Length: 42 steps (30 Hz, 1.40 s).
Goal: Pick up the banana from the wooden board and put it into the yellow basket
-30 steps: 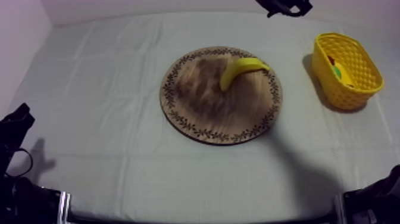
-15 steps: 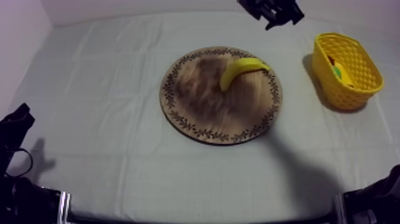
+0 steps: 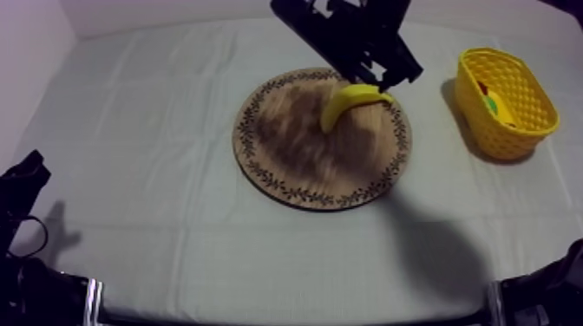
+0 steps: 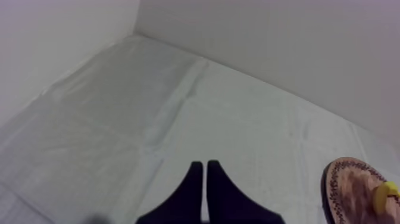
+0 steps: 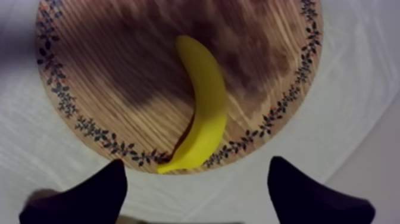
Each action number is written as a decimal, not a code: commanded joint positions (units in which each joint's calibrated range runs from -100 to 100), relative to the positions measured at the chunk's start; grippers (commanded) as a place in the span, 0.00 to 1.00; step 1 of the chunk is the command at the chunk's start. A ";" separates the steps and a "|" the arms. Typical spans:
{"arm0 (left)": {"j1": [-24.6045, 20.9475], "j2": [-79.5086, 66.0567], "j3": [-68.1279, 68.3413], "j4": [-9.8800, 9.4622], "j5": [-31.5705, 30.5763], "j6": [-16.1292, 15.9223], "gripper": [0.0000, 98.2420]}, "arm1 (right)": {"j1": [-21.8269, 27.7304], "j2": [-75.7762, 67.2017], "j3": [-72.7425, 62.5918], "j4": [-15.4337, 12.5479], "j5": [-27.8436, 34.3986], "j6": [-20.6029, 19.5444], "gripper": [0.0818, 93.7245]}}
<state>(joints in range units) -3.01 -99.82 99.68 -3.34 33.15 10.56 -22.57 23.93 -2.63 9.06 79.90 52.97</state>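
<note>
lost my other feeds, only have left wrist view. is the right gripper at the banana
observer: Yes. In the top view the right gripper hovers over the banana, at the far-right rim of the board.
operator: open or shut
observer: Open. In its wrist view the fingers stand apart, either side of the banana's end, gripping nothing.
operator: where's the basket
observer: The basket stands on the cloth right of the board, apart from it.
</note>
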 commanded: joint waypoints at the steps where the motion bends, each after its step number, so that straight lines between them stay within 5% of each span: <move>1: 0.01 0.00 -0.01 -0.01 -0.01 0.01 0.00 | -0.04 2.33 -0.41 0.25 -0.56 -0.22 0.83; 27: 0.01 0.00 -0.01 -0.01 -0.01 0.01 0.00 | 0.10 22.09 -13.89 1.07 -0.76 -1.98 0.79; 42: 0.01 0.00 -0.01 -0.01 -0.01 0.01 0.00 | 0.09 25.79 -15.81 2.64 -1.06 -5.43 0.29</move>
<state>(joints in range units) -3.01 -99.82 99.68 -3.34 33.15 10.56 -22.53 49.62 -18.28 11.53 78.93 47.78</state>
